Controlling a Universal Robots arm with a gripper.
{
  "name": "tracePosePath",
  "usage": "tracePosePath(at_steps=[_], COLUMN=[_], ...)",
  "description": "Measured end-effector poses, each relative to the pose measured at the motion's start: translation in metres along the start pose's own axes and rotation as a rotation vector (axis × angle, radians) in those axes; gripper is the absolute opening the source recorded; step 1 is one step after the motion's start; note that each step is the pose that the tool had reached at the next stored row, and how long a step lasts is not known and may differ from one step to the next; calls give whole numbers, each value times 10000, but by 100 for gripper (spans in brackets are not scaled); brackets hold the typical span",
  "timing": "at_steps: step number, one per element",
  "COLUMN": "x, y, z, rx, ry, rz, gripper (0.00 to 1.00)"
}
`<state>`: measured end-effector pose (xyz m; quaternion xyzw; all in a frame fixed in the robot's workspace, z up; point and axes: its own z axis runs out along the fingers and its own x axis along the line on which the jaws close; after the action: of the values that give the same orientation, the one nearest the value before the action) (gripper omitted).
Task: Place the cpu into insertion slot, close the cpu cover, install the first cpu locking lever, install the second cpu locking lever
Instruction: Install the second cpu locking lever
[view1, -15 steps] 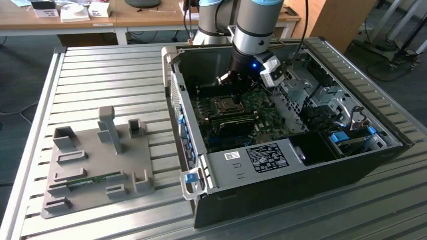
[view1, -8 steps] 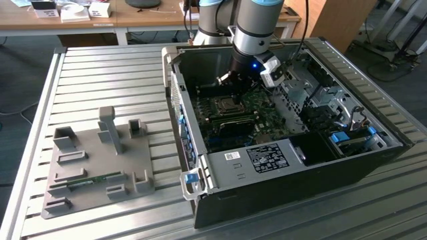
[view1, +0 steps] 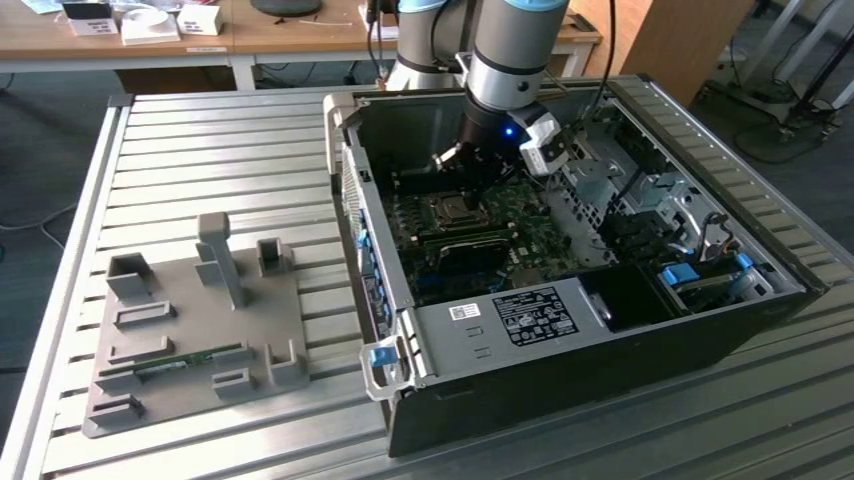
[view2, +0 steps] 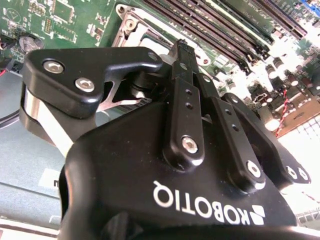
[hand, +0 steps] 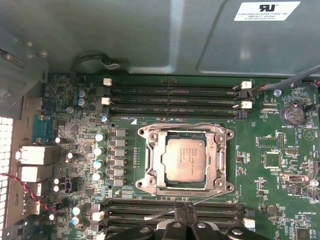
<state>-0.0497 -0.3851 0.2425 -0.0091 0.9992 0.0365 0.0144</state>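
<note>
Sitting in insertion slot (hand: 186, 160), cpu (hand: 185, 159) just beyond end effector (hand: 186, 212); fingers seemingly together.

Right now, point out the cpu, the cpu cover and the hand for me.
cpu (hand: 184, 159): first wrist view, centre of its silver-grey metal top.
cpu cover (hand: 151, 161): first wrist view, one side bar of the silvery frame beside the chip.
hand (hand: 186, 209): first wrist view, at the dark fingertips by the socket's edge.

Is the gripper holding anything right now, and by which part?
Nothing. The gripper is shut and empty, above the motherboard; the cpu already sits in the insertion slot.
</note>
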Motion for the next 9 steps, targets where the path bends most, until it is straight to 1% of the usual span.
tracePosePath(at_steps=[9], x=[2], y=[0], z=[1], rx=[-1], ry=[0], rz=[0], gripper=[11])
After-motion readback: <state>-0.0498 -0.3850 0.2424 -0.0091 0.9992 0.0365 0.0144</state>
